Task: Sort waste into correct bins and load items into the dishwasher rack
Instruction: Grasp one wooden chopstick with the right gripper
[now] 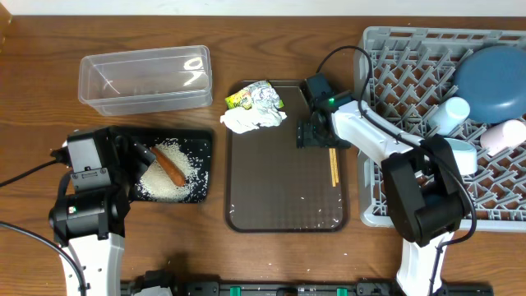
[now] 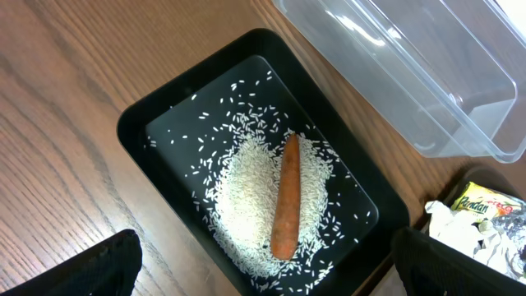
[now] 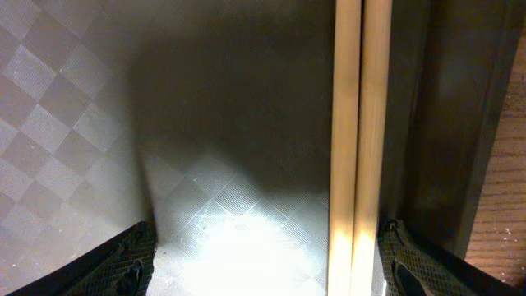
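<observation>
The right claw (image 3: 265, 251) stood spread astride the chopsticks (image 3: 353, 123) at the serving tray's (image 1: 279, 181) right edge; the left claw (image 2: 271, 275) hung spread over the black tray (image 2: 177, 123) left of it.

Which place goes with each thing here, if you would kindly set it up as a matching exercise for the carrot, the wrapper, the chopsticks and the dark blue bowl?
Things:
1. carrot
2. wrapper
3. chopsticks
4. dark blue bowl

Places:
A. in the dishwasher rack
B. on the rice in the black tray
C. along the right edge of the serving tray
D. at the serving tray's far left corner, beside the tissue

Pairs: 1-B, 2-D, 3-C, 4-A
</observation>
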Motion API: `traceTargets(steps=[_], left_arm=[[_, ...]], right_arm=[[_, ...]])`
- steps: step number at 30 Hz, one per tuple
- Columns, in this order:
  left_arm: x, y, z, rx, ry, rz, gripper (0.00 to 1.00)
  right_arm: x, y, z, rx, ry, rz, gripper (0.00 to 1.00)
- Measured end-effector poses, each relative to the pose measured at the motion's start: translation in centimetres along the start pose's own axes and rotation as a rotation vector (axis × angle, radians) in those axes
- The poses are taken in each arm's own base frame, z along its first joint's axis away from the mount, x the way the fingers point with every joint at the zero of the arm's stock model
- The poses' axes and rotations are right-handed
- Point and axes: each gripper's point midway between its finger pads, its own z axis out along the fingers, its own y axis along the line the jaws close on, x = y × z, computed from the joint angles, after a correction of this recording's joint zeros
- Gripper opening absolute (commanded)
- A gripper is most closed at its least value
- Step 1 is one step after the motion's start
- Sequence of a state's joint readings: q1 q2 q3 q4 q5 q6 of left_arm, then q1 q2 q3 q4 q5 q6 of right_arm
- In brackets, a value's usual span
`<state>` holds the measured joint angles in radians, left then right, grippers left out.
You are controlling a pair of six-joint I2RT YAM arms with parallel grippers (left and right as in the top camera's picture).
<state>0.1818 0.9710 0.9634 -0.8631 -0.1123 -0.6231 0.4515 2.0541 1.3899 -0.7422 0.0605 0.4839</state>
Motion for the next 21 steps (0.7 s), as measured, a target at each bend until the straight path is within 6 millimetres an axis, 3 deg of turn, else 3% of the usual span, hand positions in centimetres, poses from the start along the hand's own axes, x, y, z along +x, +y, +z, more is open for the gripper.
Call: traceTargets(steps=[10, 15, 21], left_arm=[[0.0, 0.0, 0.0, 0.000, 0.000, 0.000, 0.99], [0.0, 0.0, 0.0, 0.000, 0.000, 0.000, 0.99], [0.0, 0.0, 0.0, 0.000, 0.000, 0.000, 0.99]], right_arm=[[0.1, -0.1, 0.0, 0.003, 0.003, -0.003, 0.79], [1.1, -0.5, -0.4, 0.024, 0.054, -0.007, 0.82], [-0.2, 0.3, -3.2, -0.005, 0.011, -0.011, 0.84]])
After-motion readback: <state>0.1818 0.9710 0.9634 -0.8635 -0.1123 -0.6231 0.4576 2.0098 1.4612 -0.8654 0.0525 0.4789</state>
